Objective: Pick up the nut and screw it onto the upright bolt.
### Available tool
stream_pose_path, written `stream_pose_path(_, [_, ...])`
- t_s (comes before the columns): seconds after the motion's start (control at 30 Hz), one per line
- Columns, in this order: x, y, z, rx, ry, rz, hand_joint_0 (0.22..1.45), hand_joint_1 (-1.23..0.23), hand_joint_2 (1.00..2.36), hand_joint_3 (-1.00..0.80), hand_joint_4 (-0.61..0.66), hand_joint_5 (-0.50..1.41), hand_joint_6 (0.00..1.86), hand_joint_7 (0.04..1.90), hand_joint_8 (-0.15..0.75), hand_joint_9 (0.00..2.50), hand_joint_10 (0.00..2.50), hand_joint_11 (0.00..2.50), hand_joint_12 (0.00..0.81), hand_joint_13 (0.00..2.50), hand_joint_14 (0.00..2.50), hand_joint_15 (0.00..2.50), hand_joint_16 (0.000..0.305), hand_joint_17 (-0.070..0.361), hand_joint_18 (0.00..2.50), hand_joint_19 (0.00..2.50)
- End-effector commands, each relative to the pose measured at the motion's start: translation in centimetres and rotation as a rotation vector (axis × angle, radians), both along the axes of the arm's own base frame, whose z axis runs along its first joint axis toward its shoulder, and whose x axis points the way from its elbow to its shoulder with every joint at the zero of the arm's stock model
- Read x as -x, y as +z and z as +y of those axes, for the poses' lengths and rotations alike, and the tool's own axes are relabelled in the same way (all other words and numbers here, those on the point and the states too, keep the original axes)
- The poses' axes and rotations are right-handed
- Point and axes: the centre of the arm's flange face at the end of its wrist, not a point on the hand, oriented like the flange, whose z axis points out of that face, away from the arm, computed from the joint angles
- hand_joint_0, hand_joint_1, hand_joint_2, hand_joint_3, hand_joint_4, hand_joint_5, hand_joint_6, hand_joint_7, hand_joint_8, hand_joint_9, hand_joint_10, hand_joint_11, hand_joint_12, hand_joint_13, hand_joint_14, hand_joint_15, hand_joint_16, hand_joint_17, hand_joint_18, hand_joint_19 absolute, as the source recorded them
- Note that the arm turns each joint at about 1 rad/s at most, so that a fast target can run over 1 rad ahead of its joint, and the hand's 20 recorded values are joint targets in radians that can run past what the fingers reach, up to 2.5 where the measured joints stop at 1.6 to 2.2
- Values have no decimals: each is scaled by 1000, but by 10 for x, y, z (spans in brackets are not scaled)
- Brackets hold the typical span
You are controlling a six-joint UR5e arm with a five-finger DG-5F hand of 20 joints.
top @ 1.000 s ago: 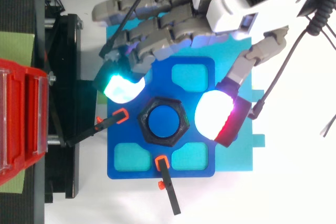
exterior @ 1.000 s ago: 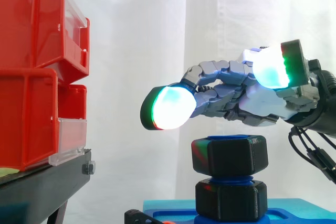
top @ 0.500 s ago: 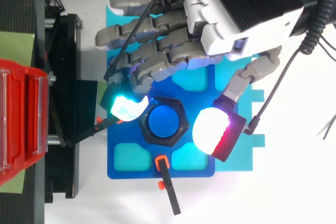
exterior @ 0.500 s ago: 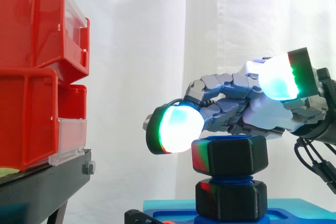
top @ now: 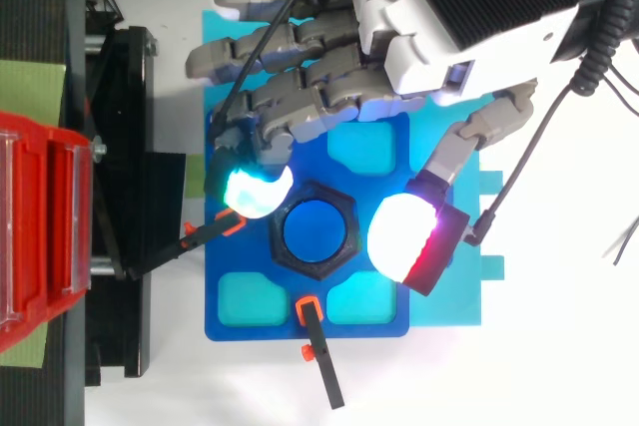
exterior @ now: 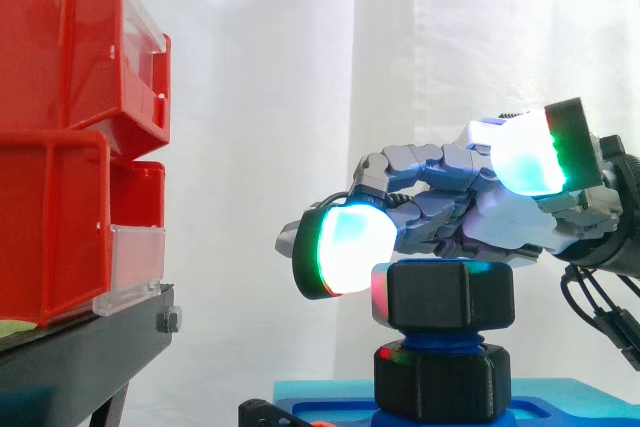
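A black hex nut (exterior: 444,295) (top: 315,230) sits on top of the upright blue bolt (top: 314,230), above a second black nut (exterior: 440,382) at the bolt's foot. My hand (top: 439,17) (exterior: 500,217) reaches over it from the right with its fingers half bent. One glowing fingertip (exterior: 345,247) (top: 255,192) lies against the nut's upper left edge. The thumb pad (top: 404,238) (exterior: 530,152) stands off to the nut's right, and in the side view it is higher than the nut's top. Nothing is clasped between them.
The bolt stands in a blue fixture plate (top: 245,296) on a lighter blue base (exterior: 320,392), with black-and-orange clamps (top: 318,346) at its left and front. Red bins (exterior: 60,137) on a black stand (top: 120,197) rise to the left.
The hand has come down and slid right, bringing its fingertip from above the nut onto the nut's left edge. The nut still sits on the bolt.
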Motion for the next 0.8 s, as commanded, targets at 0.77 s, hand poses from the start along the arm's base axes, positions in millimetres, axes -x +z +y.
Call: stream_pose_path(0.77, [7,1,-30,6,-20,-2,522,-356,1000,-500,88,56,571,1272,216,1307,0,34,181,735,0,0,16,35,432,0])
